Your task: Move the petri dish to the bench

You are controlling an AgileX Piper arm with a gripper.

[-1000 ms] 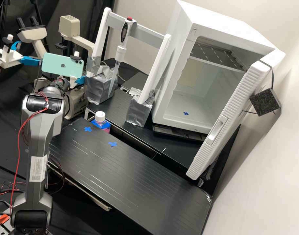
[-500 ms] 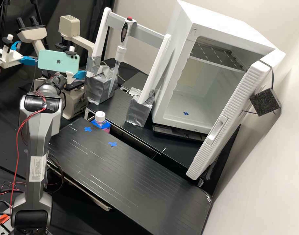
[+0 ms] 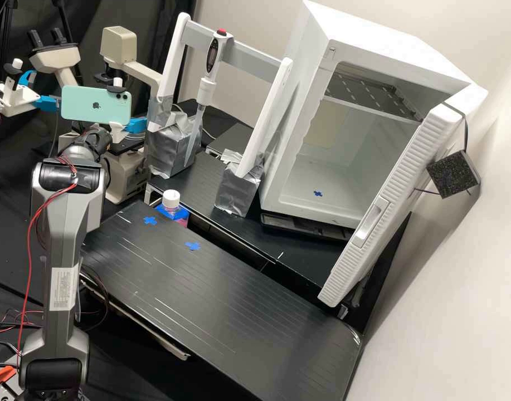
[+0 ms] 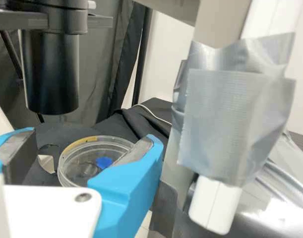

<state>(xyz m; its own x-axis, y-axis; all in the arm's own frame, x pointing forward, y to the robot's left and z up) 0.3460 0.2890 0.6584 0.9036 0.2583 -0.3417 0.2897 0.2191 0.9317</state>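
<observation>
My gripper [image 3: 135, 126] is at the microscope's stage in the high view, partly behind the mint-green phone. In the wrist view the gripper [image 4: 85, 148] stands open, its two blue fingers wide apart. The clear round petri dish [image 4: 74, 166], with a blue mark showing in it, rests on the dark stage [image 4: 57, 133] below the black objective. It appears in the space between the fingers, and one finger covers part of its rim; whether they touch, I cannot tell. The black bench [image 3: 222, 301], with blue tape crosses, lies in front of the microscope.
A silver-taped stand [image 3: 174, 145] holding a pipette is close beside the gripper. The microscope's beige head [image 3: 118, 44] rises behind. A white-capped bottle [image 3: 171, 200] stands at the bench's back edge. The white incubator [image 3: 322, 206] has its door open at the right.
The arm's upper part, with the phone and gripper, has shifted left and slightly up in the high view, away from the taped stand. The second arm has stayed still.
</observation>
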